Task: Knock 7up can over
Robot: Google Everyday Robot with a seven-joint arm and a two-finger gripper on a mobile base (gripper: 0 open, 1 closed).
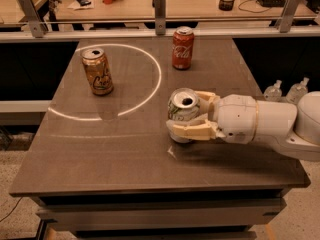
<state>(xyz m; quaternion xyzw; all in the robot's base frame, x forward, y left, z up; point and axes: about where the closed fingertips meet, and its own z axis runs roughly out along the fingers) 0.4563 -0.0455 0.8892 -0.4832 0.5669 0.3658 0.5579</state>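
The 7up can (182,109), white and silver with green markings, stands on the brown table (100,154) right of centre, its open top tilted a little toward the camera. My gripper (184,115) reaches in from the right on a white arm (260,120). It holds the can between its cream fingers: one finger (192,132) crosses the can's lower front and the other (204,96) lies behind its top. The can's base is partly hidden by the front finger.
A gold/orange can (98,71) stands at the back left inside a white ring marked on the table. A red Coca-Cola can (183,48) stands at the back centre. A metal rail (160,26) runs behind the table. Two small bottles (287,91) stand beyond the right edge.
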